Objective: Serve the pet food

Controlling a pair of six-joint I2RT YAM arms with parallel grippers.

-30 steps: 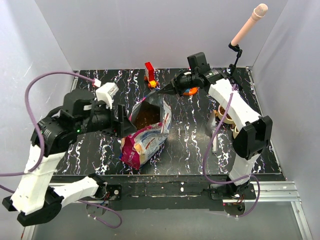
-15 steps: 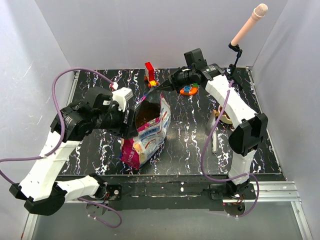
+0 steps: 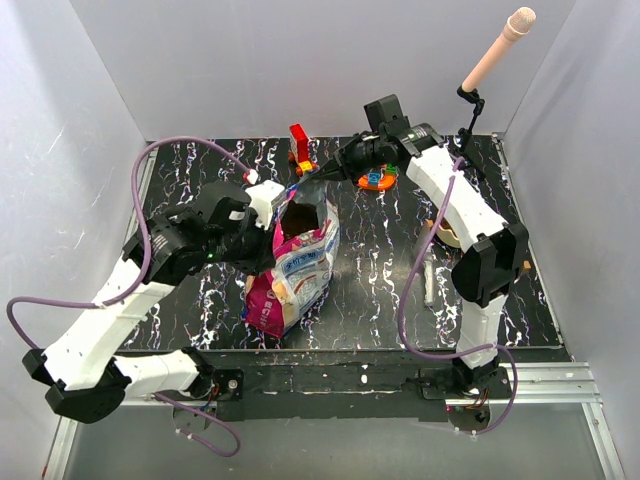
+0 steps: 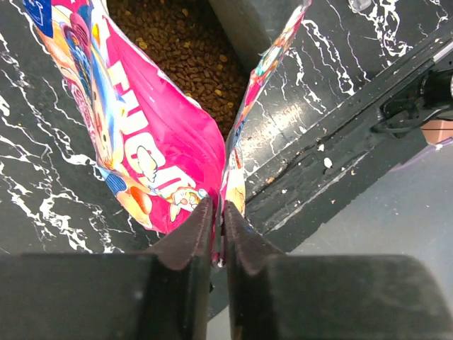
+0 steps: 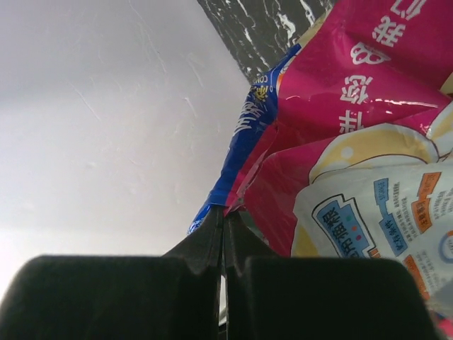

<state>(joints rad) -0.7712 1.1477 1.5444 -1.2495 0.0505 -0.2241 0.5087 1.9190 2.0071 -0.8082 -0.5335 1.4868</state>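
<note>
The pink, white and blue pet food bag [image 3: 298, 270] stands propped at the table's middle, its mouth open upward. Brown pet food [image 3: 299, 221] shows inside, and closer in the left wrist view as pet food [image 4: 177, 49]. My left gripper [image 3: 274, 224] is shut on the bag's left rim; the pink foil [image 4: 159, 142] is pinched between its fingertips [image 4: 202, 219]. From the back right, my right gripper [image 3: 322, 173] holds the far corner of the bag [image 5: 354, 134], jaws closed.
A red toy block [image 3: 298, 137] stands at the back behind the bag. An orange dish [image 3: 377, 181] of coloured blocks lies under the right arm. A beige round object [image 3: 450, 234] and a grey utensil [image 3: 428, 282] lie at the right.
My left arm came down a little at the bag and its open gripper closed on the bag's left rim. The bag's mouth now stands more upright. The right gripper shifted slightly back-left.
</note>
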